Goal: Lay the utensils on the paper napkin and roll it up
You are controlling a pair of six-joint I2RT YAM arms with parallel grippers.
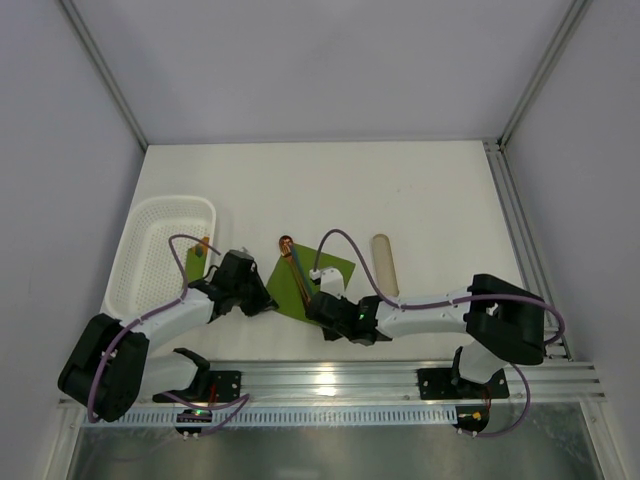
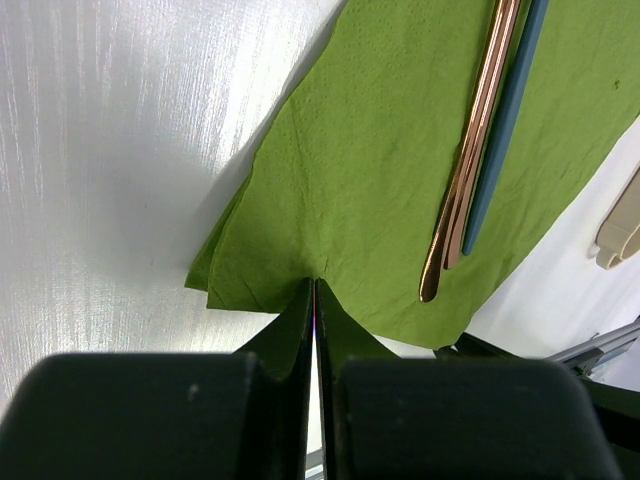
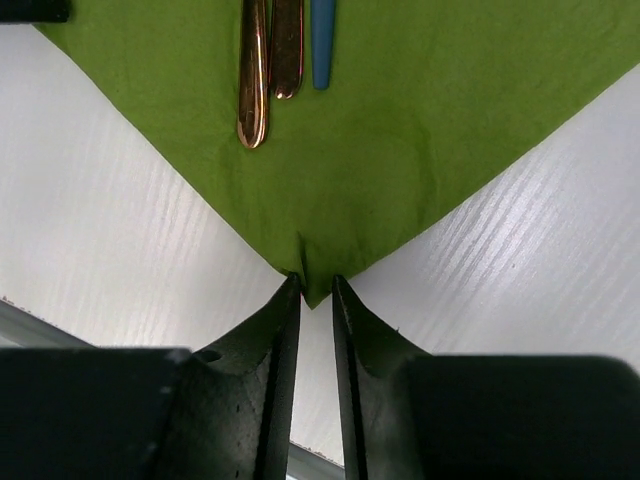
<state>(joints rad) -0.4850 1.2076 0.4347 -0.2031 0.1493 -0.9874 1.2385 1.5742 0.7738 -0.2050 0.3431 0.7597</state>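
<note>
The olive-green paper napkin [image 1: 318, 275] lies as a diamond in front of both arms. On it the copper utensils [image 1: 295, 264] lie side by side, seen close as slim handles [image 2: 470, 190] [image 3: 262, 70], with a blue handle [image 2: 508, 120] next to them. My left gripper [image 2: 315, 285] is shut on the napkin's [image 2: 370, 180] left edge, the paper puckered at the tips. My right gripper [image 3: 316, 283] stands at the near corner of the napkin [image 3: 400, 130]. Its jaws are a narrow gap apart, with the corner's tip between them and a small crease by the left finger.
A white mesh basket [image 1: 140, 262] stands at the left, with a small green and orange thing [image 1: 200, 258] inside it under the left arm. A pale beige oblong piece [image 1: 385, 265] lies right of the napkin. A metal rail [image 1: 400, 372] runs along the near edge.
</note>
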